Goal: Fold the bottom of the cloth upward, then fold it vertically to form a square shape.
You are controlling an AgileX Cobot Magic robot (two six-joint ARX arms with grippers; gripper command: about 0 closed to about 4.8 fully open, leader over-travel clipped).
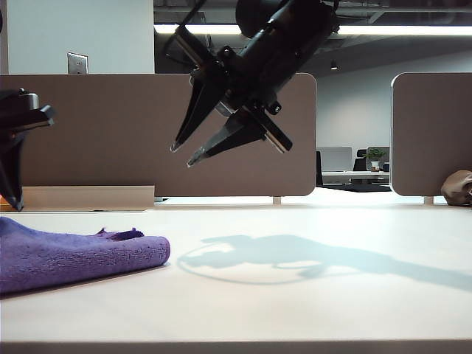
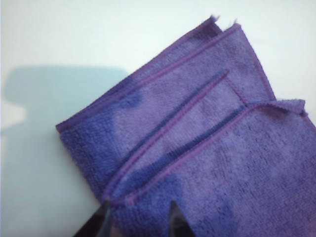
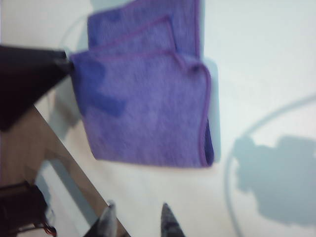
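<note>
The purple cloth (image 1: 74,254) lies folded in layers on the white table (image 1: 295,310) at the left, its darker stitched edges showing (image 2: 197,133) (image 3: 148,108). My left gripper (image 2: 138,217) hovers just above one corner of the cloth, fingers apart and holding nothing. Only its dark body shows at the exterior view's far left edge (image 1: 11,177). My right gripper (image 1: 184,155) hangs high over the table's middle, well clear of the cloth and tilted down to the left. Its jaws are open and empty (image 3: 137,219).
Brown partition panels (image 1: 221,140) stand along the table's back edge. A brownish lump (image 1: 457,188) sits at the far right behind the table. The right arm's shadow and a thin circular line (image 1: 243,269) lie on the table right of the cloth.
</note>
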